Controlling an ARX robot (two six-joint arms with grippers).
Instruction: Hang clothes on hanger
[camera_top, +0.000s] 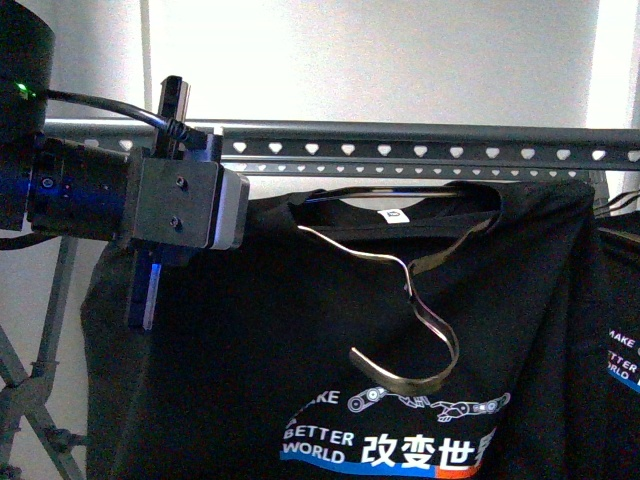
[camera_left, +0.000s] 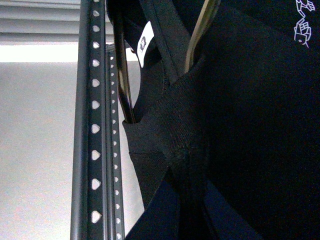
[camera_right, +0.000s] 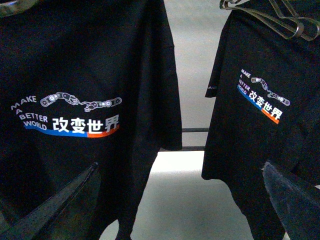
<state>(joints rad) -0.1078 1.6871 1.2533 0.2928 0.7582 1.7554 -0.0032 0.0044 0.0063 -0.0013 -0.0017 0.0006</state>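
Two black tees with the same white "MAKE A BETTER WORLD" print hang side by side. The nearer printed black T-shirt (camera_top: 300, 330) fills the middle of the front view. Its shoulders run just under the grey clothes-rack rail (camera_top: 400, 150) with its row of heart-shaped holes. What carries the shirt there cannot be made out. Its neck opening faces the camera, with a small white label (camera_top: 393, 214) inside the collar. A brass-coloured wire hanger (camera_top: 405, 383) droops out of the neck and down the chest, hook end lowest, just above the robot-arm drawing and the blue-orange stripe. The second tee (camera_top: 622, 300) shows only at the right edge.

At the shirt's left shoulder sits the left gripper (camera_top: 228, 208), just below the rail, its body against the fabric. Its fingers are hidden, so I cannot tell whether it is spread or closed. Its wrist view shows the rail close beside the collar, the label and a bunched fold of cloth.

From the right wrist, both prints are readable: the task shirt is on one side and the second tee on the other, with a pale gap between them. The right gripper (camera_right: 180, 165) is spread wide and holds nothing, its two dark fingers (camera_right: 60, 205) well apart in front of the hems.
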